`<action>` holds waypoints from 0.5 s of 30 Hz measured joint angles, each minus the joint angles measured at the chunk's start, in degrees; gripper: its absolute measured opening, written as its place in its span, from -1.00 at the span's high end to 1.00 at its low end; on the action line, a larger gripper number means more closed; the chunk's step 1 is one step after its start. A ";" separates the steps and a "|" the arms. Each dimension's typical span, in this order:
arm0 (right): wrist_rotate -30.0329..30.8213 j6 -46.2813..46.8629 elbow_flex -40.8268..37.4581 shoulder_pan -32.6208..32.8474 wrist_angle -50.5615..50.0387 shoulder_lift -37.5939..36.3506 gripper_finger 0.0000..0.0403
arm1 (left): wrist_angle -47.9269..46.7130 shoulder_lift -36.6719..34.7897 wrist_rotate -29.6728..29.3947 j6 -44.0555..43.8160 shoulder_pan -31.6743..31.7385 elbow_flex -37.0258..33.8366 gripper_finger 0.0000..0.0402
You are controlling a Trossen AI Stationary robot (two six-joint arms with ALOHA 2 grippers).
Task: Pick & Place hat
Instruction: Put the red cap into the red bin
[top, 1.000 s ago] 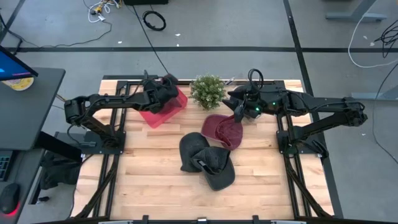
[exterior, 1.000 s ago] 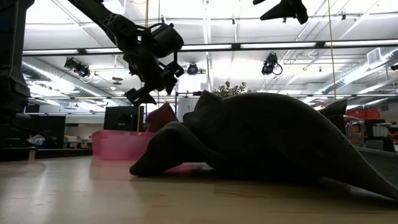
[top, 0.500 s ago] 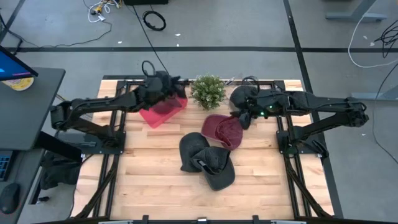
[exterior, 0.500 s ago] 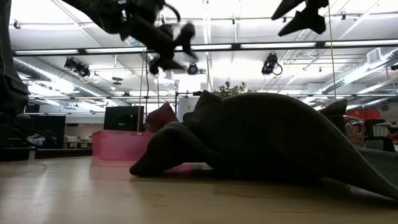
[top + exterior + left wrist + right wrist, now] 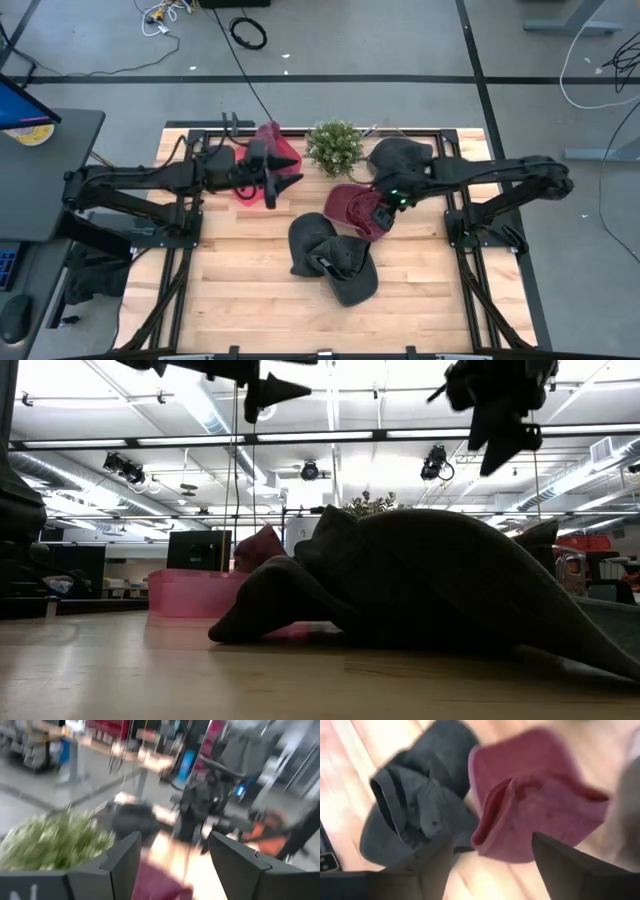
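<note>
The maroon hat (image 5: 362, 209) lies open side up near the middle of the table (image 5: 240, 290), toward its far side, just in front of the potted plant (image 5: 334, 146); in the right wrist view the same hat (image 5: 540, 800) shows its hollow crown and folded rim. Touching its near edge is a pile of dark grey hats (image 5: 330, 258), which fills the foreground of the low view (image 5: 430, 585) and appears beside the maroon one in the right wrist view (image 5: 417, 815). A further dark hat (image 5: 400, 155) rests at the far edge, beside the plant. The right gripper (image 5: 385, 207) hangs over the maroon hat's right edge, its fingers (image 5: 570, 865) spread wide with nothing between them. The left gripper (image 5: 272, 180) is held above the pink bin (image 5: 285, 155) at the far left of the table, its fingers (image 5: 122, 862) likewise wide apart and empty, facing the plant (image 5: 55, 840). In the low view the bin (image 5: 195, 592) stands behind the grey pile, with both grippers raised high above the tabletop.
</note>
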 joint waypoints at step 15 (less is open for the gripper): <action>-2.36 0.21 0.00 0.16 2.97 16.93 -0.86 | -50.24 0.02 -4.93 7.62 -7.94 23.81 -0.18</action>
